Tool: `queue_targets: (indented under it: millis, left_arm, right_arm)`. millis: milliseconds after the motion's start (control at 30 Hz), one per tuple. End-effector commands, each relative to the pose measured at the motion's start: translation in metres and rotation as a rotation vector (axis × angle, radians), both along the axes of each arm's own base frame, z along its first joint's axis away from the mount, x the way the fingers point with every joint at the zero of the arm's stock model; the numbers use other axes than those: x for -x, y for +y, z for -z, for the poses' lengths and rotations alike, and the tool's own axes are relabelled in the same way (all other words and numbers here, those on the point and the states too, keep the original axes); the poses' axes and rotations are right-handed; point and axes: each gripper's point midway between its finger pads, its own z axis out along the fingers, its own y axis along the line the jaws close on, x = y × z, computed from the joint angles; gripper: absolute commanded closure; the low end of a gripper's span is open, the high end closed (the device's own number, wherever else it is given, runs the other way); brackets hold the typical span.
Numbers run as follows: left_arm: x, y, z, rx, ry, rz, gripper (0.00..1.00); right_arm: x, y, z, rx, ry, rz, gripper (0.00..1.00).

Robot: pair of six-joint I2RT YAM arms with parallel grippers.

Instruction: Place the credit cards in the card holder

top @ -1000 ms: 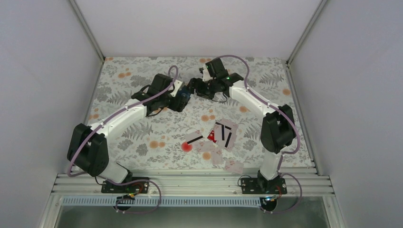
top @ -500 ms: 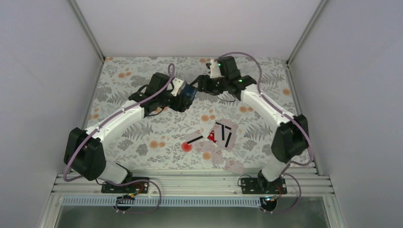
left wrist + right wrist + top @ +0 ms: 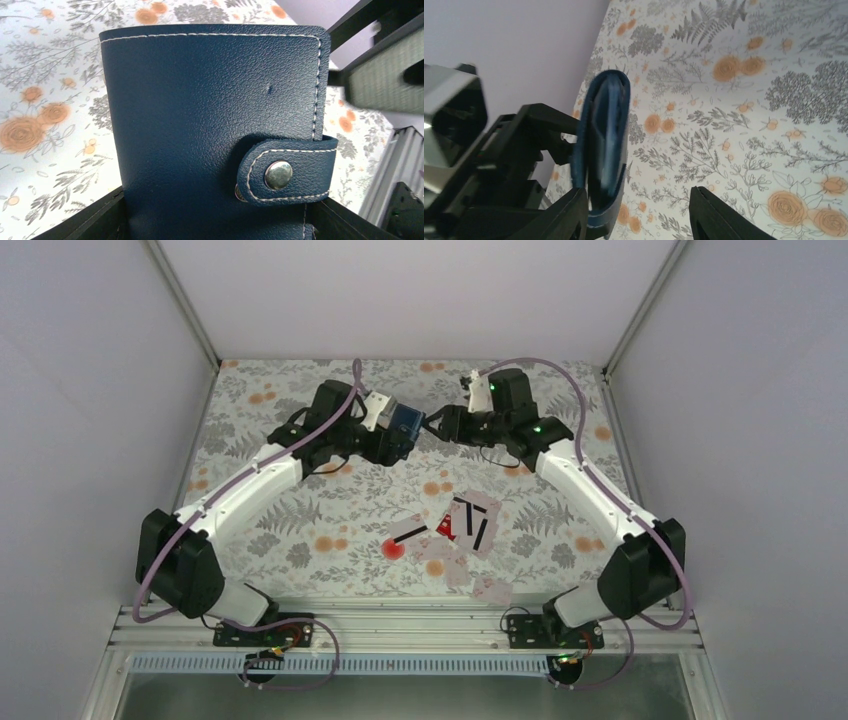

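Credit cards (image 3: pixel 470 525), thin whitish and pale pink plastic rectangles, some with a black stripe and one red, lie flat in a loose overlapping cluster on the floral-patterned table (image 3: pixel 330 530), right of centre. The nearest pale card (image 3: pixel 492 590) sits just beside the near table edge, close to the right arm's base. Bare cloth separates the cluster from both arms and from the side walls.

Farther back, the dark navy-blue booklet-style card holder (image 3: pixel 200 115) is off the table, clamped at its lower end in the left pincer (image 3: pixel 215 227). Its stitched snap tab (image 3: pixel 285 170) is unfastened. The right pincer (image 3: pixel 639 220) faces the holder with jaws apart. The holder's edge stands between its fingers, close against one finger (image 3: pixel 569 215) and clear of the other; contact cannot be confirmed. Beyond both pincers a strip of table runs to the back wall.
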Motion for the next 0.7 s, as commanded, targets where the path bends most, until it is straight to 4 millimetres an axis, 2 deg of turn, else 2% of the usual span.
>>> queue_targets:
  millis: [0, 167, 333, 567, 667]
  left_arm:
    - [0.002, -0.013, -0.022, 0.075, -0.018, 0.057, 0.22]
    - [0.005, -0.013, -0.023, 0.072, -0.018, 0.068, 0.22]
    - [0.010, -0.014, -0.029, 0.090, -0.030, 0.083, 0.22]
    - [0.016, -0.014, -0.034, 0.098, -0.057, 0.099, 0.22]
    - [0.017, -0.015, -0.034, 0.085, -0.069, 0.104, 0.22]
  right_arm:
    - [0.002, 0.009, 0.003, -0.035, 0.009, -0.057, 0.49]
    - [0.006, 0.019, -0.003, -0.070, 0.000, -0.126, 0.50]
    - [0.004, 0.021, -0.001, -0.065, 0.009, -0.133, 0.54]
    - [0.003, 0.024, 0.000, -0.073, 0.019, -0.142, 0.69]
    - [0.005, 0.025, 0.005, -0.075, 0.038, -0.155, 0.85]
